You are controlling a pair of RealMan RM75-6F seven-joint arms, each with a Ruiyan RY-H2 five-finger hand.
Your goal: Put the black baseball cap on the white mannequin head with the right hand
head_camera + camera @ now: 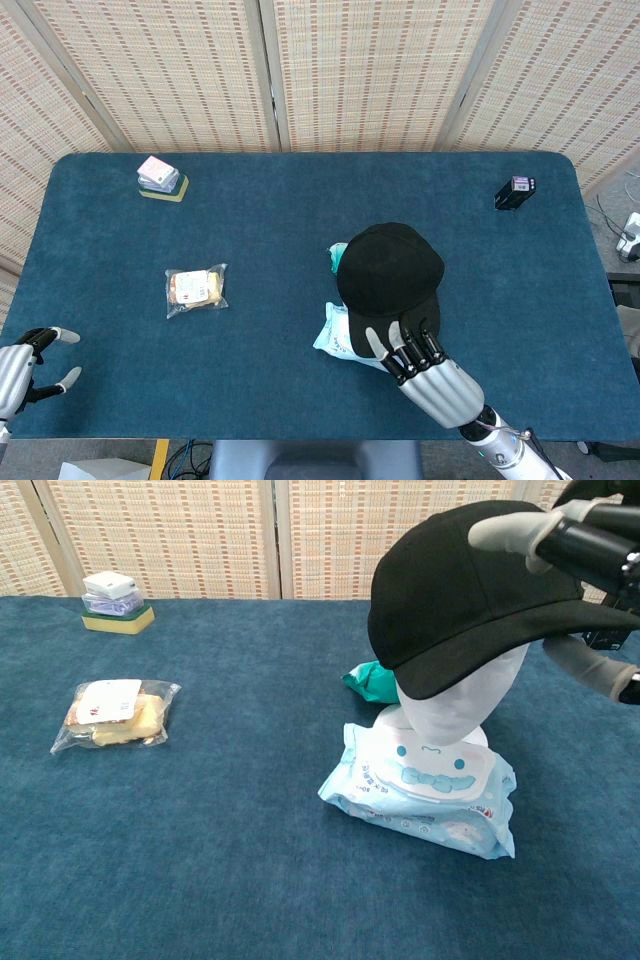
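Presently the black baseball cap sits on the white mannequin head, crown seated and brim pointing to the right and slightly down in the chest view. The mannequin head stands beside or partly on a pack of wet wipes, with a green packet just behind; its base is hidden, so whether it stands flat on the table cannot be told. The right hand is at the cap's near side; in the chest view its fingers lie extended along the top of the cap and a thumb shows below the brim edge, parted from it, so the grip looks loosened, though whether any fingertip is touching the fabric cannot be told. The left hand is held above the table's near left corner, fingers spread, holding nothing. Principal risk, in my judgement: a fingertip catching the brim or the fabric as the hand draws away, which would drag the cap askew or pull it clean off. Second risk: the mannequin head appears lightly supported against the soft pack, so a sideways or downward push from the hand could tip it, cap and all. Third: the cap seems to sit low at the front, so a small tug may slide it forward over the face. A bagged snack, a stacked sponge and a small black device lie well apart and pose no hazard.
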